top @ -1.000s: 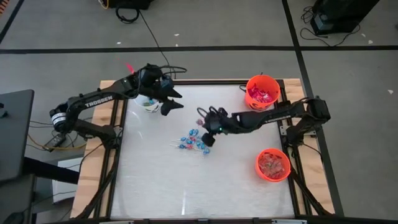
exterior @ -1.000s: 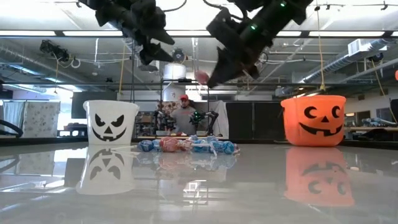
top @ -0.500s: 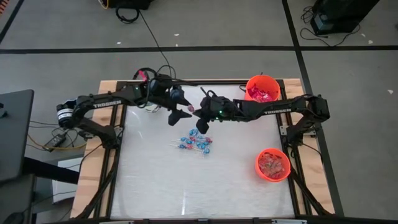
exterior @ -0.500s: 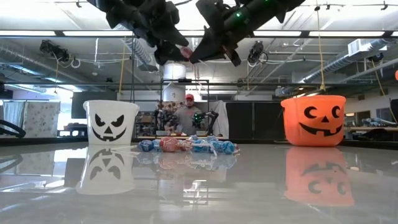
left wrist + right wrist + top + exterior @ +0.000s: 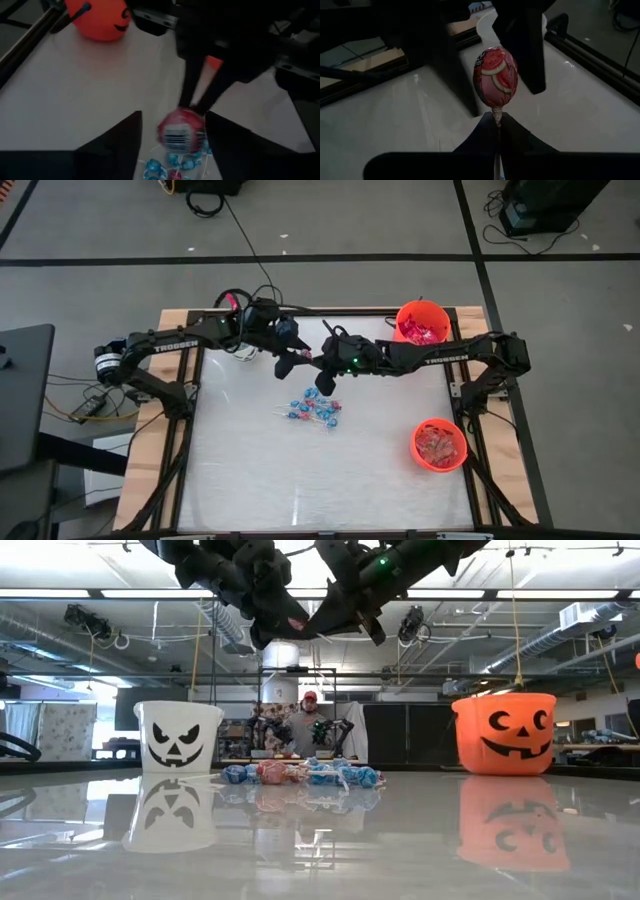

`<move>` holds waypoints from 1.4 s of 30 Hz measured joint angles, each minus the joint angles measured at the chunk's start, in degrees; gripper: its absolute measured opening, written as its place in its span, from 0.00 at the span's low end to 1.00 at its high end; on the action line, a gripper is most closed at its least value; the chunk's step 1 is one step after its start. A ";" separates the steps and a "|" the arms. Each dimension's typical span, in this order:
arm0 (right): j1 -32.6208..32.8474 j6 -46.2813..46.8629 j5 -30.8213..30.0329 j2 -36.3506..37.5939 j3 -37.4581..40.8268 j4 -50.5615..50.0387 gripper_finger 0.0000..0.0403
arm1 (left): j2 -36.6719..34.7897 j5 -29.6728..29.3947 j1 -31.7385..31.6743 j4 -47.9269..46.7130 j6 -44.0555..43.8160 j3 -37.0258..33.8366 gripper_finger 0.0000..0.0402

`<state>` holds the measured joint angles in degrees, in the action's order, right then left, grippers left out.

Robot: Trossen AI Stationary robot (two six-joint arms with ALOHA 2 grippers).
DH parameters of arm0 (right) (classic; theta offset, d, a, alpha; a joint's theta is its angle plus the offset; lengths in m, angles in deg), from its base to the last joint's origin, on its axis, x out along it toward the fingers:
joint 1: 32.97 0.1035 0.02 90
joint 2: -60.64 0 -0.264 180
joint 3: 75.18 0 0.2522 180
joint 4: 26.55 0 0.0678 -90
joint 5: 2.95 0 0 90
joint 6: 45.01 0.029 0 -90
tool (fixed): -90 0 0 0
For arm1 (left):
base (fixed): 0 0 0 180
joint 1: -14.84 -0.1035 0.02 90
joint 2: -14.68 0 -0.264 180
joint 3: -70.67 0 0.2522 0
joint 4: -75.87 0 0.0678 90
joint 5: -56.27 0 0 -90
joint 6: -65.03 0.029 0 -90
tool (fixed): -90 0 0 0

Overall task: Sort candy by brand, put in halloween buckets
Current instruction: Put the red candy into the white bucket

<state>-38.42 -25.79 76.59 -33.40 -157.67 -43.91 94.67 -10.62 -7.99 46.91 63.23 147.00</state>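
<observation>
My right gripper [image 5: 319,363] is shut on a lollipop [image 5: 495,75] in a red watermelon wrapper, high above the table's far middle. My left gripper [image 5: 172,145] meets it there, open, one finger on each side of the lollipop's head [image 5: 181,133]. A pile of blue-and-red candy [image 5: 312,410] lies on the table below. An orange bucket [image 5: 421,328] of red candy stands far right and a second orange bucket [image 5: 440,445] near right. The white bucket [image 5: 178,735] stands far left, mostly under my left arm in the high view. My right gripper pinches the lollipop's stick [image 5: 496,116] just below the head, between its two fingertips. The stick runs along the fingers, and the head stands out past their ends, lifted clear of the table. My left gripper's fingers flank the head; whether one finger [image 5: 225,145] touches it I cannot tell.
A person stands in the room beyond the far edge in the low view. Bare white tabletop [image 5: 300,480] stretches across the near half. The two arms cross the far half of the table, nose to nose.
My right gripper has risen from the candy pile with the lollipop and gone toward the far edge. My left gripper has moved a little toward the table's right and now has the lollipop's head between its fingers.
</observation>
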 joint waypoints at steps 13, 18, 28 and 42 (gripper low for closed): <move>-1.03 -0.14 1.32 0.00 0.00 -0.06 0.10 | 0.00 0.84 -1.90 0.06 -1.66 0.00 0.30; -1.58 3.57 1.72 0.04 0.00 -6.29 0.33 | -0.93 -6.21 -5.83 -7.60 -1.59 0.00 0.32; -1.31 6.40 0.81 -0.46 3.56 -11.47 0.55 | -8.06 -15.59 -20.90 -26.59 4.57 0.04 0.32; -1.40 12.47 1.69 -0.52 9.20 -8.40 0.55 | -10.75 -22.05 -34.25 -29.78 4.84 -6.38 0.33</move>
<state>-39.82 -13.31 78.29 -33.93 -148.47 -52.31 83.92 -32.67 -42.24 17.13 68.06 140.62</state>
